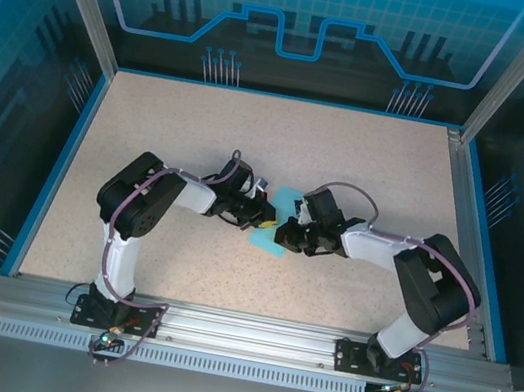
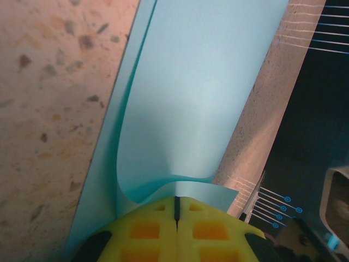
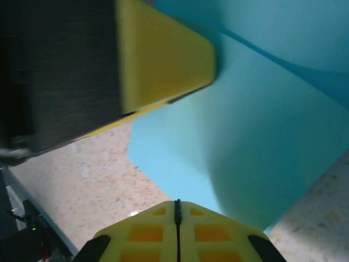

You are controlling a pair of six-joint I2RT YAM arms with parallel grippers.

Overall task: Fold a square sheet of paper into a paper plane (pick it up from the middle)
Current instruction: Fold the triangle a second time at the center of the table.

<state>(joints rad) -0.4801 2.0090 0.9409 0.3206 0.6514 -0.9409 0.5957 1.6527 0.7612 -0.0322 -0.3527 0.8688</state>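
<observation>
The worktop (image 1: 202, 135) is a pale, speckled stone-look slab with a thin blue rim, boxed in by an aluminium frame (image 1: 248, 331) and glossy blue panels (image 1: 303, 21) printed with circuit-like lines and a gear. At its centre lies the sheet (image 1: 265, 240), thin, smooth cyan paper, plain and matte, caught between the two arms. The left pincer (image 1: 265, 215) has blocky yellow fingers with square pockets, pressed together to a dark hairline seam and clamped on the sheet (image 2: 196, 98). From the left wrist the paper rises off the grit-flecked surface in a soft curl, one edge running straight along the worktop. The right pincer (image 3: 177, 204) is likewise closed tight over the sheet's near edge, with nothing seen between its tips. The sheet bends in a shallow fold beyond the tips.
</observation>
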